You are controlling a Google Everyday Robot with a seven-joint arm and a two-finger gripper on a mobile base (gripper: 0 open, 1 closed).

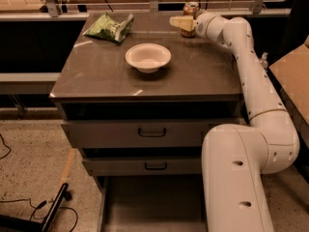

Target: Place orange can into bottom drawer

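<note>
Camera view: orange can (191, 8) upright at the far right edge of the cabinet top (96, 76), immediately behind the gripper (181, 23), long axis vertical. Cannot tell whether clenched on it or released. Bottom drawer (145, 204) pulled open, well below, nearer the camera.

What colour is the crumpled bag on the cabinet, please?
Green crumpled bag, camera view; end effector at the orange metal can.

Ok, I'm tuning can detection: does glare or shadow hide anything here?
Camera view: warm, dim light; pale glare streaks on the cabinet top near the white bowl; the orange can at the back right edge is partly covered by the gripper; the bottom drawer lies open in shadow.
</note>
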